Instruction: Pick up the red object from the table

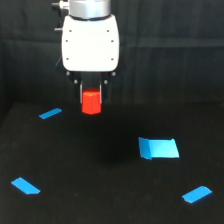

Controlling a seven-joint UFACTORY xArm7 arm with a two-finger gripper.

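Observation:
The red object (pixel 91 102), a small red-orange hexagonal block, sits between the dark fingers of my gripper (pixel 91 97). The gripper's white body hangs from the top of the exterior view, and the block is narrower than it. The gripper is shut on the block and holds it above the black table (pixel 100 190), clear of the surface. The upper part of the block is hidden between the fingers.
Blue tape strips lie on the table at the exterior view's left (pixel 50 113), lower left (pixel 25 186) and lower right (pixel 196 194). A larger blue rectangle (pixel 159 148) lies right of centre. A dark curtain forms the backdrop.

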